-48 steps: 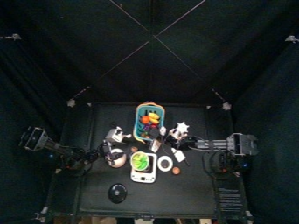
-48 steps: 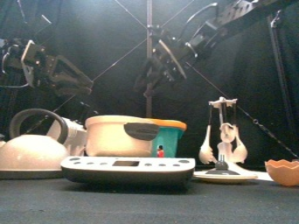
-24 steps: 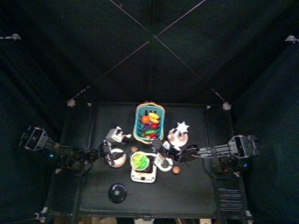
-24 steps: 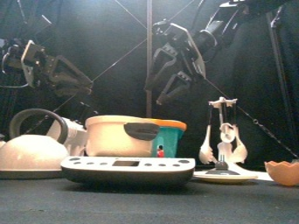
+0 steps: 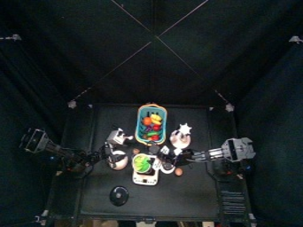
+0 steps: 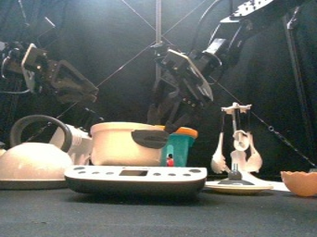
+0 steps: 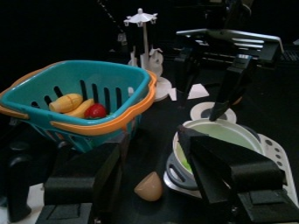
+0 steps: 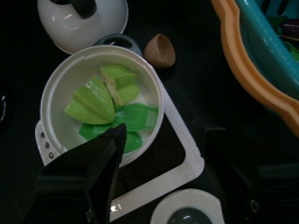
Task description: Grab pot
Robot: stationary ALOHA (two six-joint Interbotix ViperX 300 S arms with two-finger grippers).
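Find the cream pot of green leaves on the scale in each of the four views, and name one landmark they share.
Top: pot low of centre, below the teal basket.
Front: centre-left, on the scale.
Left wrist: beside the basket.
Right wrist: centre-left.
Landmark: the teal basket.

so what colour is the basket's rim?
Orange, on the teal basket; clearest in left wrist view.

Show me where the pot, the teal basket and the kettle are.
pot (image 6: 124, 146), front view, on its cream side wall
teal basket (image 7: 47, 86), left wrist view, on its near wall
kettle (image 6: 31, 162), front view, on its white body
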